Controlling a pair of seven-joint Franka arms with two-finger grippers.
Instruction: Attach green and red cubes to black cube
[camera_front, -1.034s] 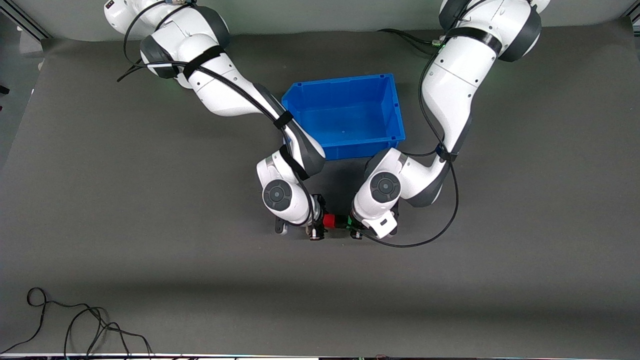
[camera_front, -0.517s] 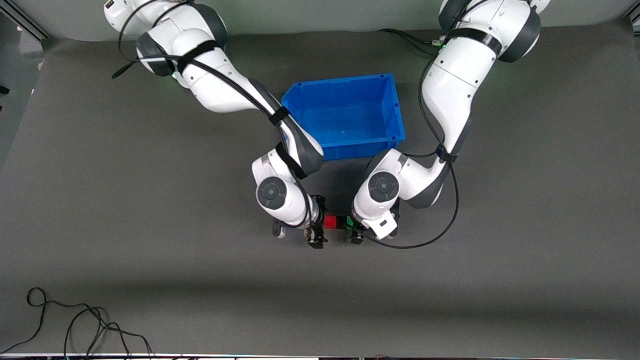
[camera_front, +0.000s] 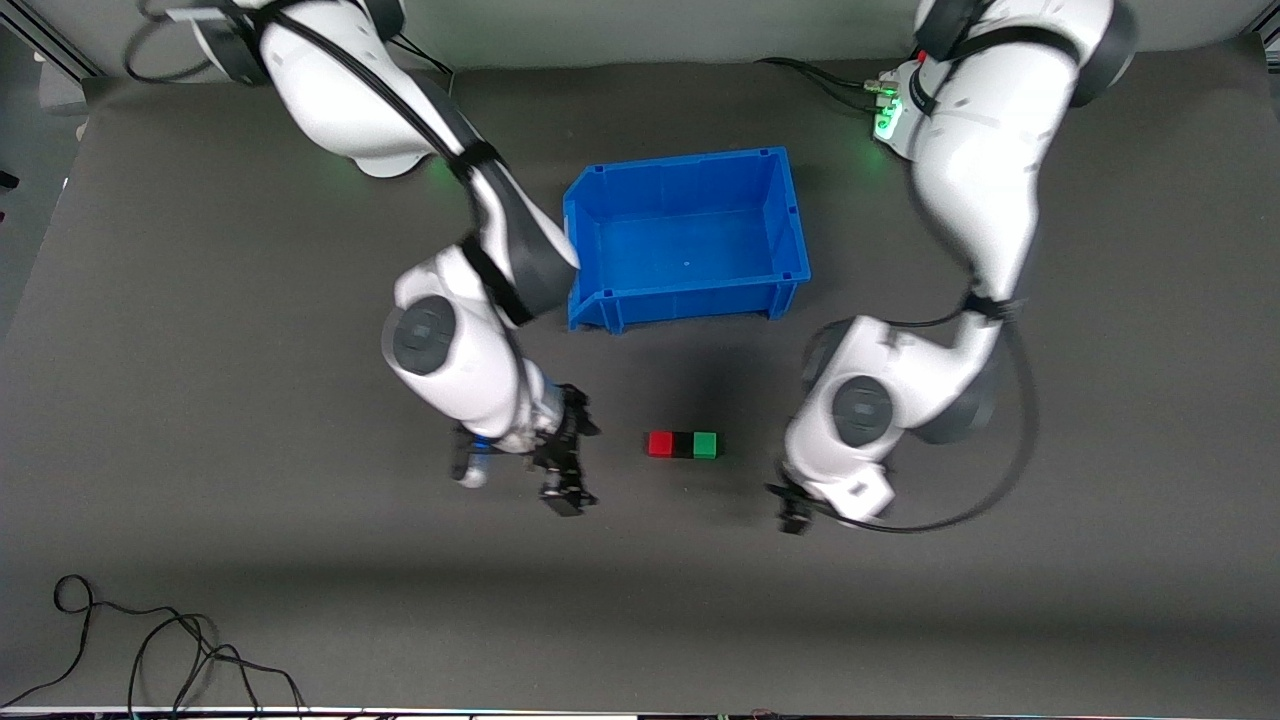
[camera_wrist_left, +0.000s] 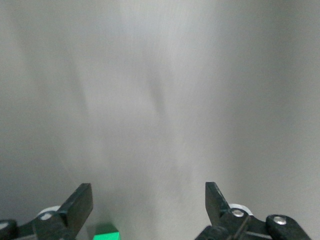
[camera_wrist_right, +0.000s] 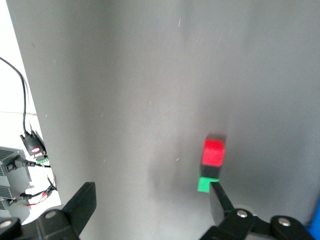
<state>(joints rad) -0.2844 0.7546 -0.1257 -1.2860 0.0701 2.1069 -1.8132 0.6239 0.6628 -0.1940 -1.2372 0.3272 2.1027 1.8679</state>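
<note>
The red cube (camera_front: 659, 444), black cube (camera_front: 682, 446) and green cube (camera_front: 705, 445) lie joined in one row on the mat, the black one in the middle. My right gripper (camera_front: 575, 462) is open and empty, beside the row toward the right arm's end. Its wrist view shows the open gripper (camera_wrist_right: 151, 190) with the red cube (camera_wrist_right: 214, 151), black cube (camera_wrist_right: 210, 171) and green cube (camera_wrist_right: 204, 185). My left gripper (camera_front: 792, 508) is beside the row toward the left arm's end. Its wrist view shows it open (camera_wrist_left: 146, 192) and empty, with the green cube (camera_wrist_left: 106, 232) at the frame edge.
An empty blue bin (camera_front: 690, 160) stands farther from the front camera than the cubes, between the two arms. A loose black cable (camera_front: 150, 640) lies near the front edge at the right arm's end. Electronics with wires (camera_wrist_right: 30, 150) sit off the mat's edge.
Both grippers have let go of the cubes and drawn apart, each toward its own end of the table. The three joined cubes stay on the mat between them.
</note>
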